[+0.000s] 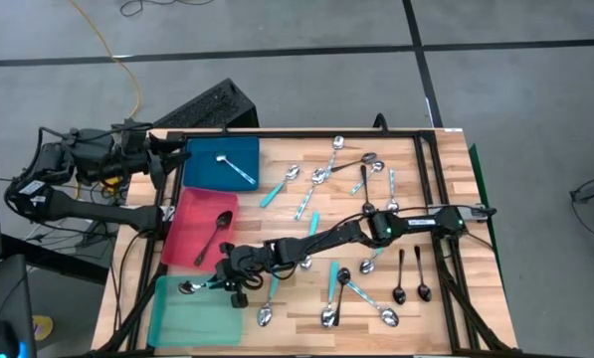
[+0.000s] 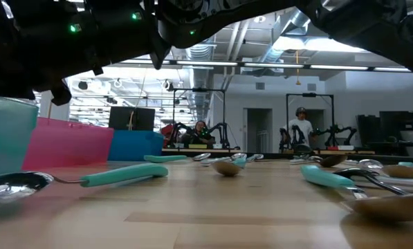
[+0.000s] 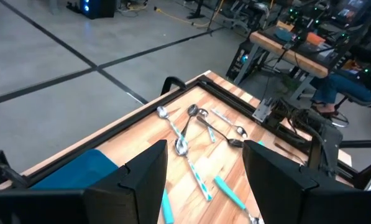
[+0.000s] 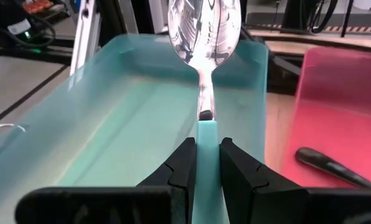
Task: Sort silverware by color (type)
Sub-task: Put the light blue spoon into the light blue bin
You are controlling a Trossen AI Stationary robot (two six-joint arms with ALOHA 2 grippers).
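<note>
My right gripper [image 1: 222, 280] reaches across the table to the teal tray [image 1: 192, 318] at the near left and is shut on a turquoise-handled spoon [image 1: 199, 286]. The spoon's shiny bowl [image 4: 204, 28] sticks out ahead of the fingers, over that tray. A black spoon [image 1: 215, 237] lies in the red tray [image 1: 187, 244], and another spoon [image 1: 239, 169] lies in the blue tray [image 1: 202, 177]. My left gripper [image 3: 204, 177] waits open, raised beside the blue tray's left side. Many more spoons [image 1: 326, 174] lie spread on the wooden table. My right gripper pinches the spoon's turquoise handle [image 4: 207, 134] between its two fingers, just behind where the metal neck begins. The fingers come from the table's right, slanting slightly down, and lie along the handle. The spoon points away from the fingers, with its bowl above the teal tray's floor.
Turquoise-handled, silver and black spoons lie across the middle and right of the table, with black ones [image 1: 411, 283] near the right front and one turquoise-handled spoon [image 2: 116, 174] close to the teal tray. A black frame [image 1: 431, 159] borders the tabletop. People stand in the room beyond.
</note>
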